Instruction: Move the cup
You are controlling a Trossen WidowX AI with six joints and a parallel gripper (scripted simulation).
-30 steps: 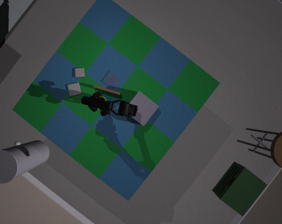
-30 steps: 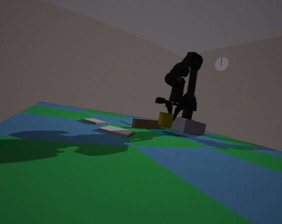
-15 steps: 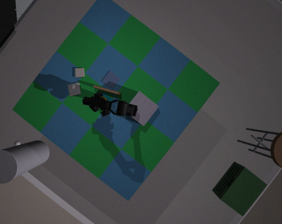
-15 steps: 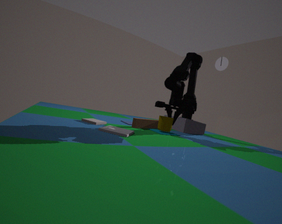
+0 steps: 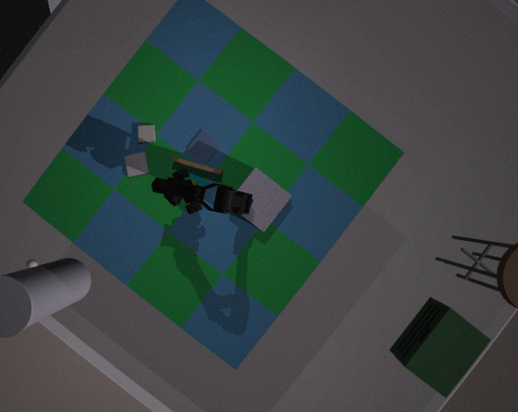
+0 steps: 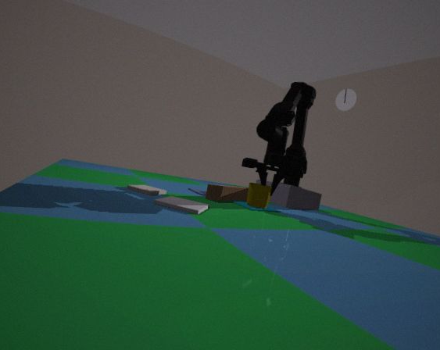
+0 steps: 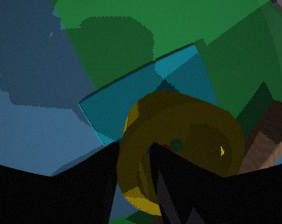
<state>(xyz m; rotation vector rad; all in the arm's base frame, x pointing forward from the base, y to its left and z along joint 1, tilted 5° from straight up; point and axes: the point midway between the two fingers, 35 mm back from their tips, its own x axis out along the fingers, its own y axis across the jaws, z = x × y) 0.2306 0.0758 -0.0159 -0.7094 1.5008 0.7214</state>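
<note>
The yellow cup (image 5: 193, 183) (image 6: 259, 196) (image 7: 192, 111) stands upright on the teal pad (image 5: 200, 179) (image 6: 241, 205) (image 7: 117, 107). Green and red marbles (image 7: 176, 145) and a bit of blue show inside it in the wrist view. My gripper (image 6: 268, 189) (image 7: 134, 149) is low at the cup's rim, slightly open, with one finger inside the cup and the other outside its wall. The fingers stand loosely around the wall; any light contact cannot be told. The violet-blue pad (image 5: 203, 146) (image 6: 196, 191) lies bare beyond the wooden barrier. The arm hides most of the cup in the top view.
The brown wooden barrier (image 5: 197, 166) (image 6: 221, 193) (image 7: 264, 150) stands close beside the teal pad, between the two pads. Two pale flat slabs lie farther out, one smaller (image 5: 146, 133) (image 6: 146, 190) and one larger (image 5: 136, 164) (image 6: 180, 205). A grey block (image 5: 269, 198) (image 6: 301, 198) is at the arm's base.
</note>
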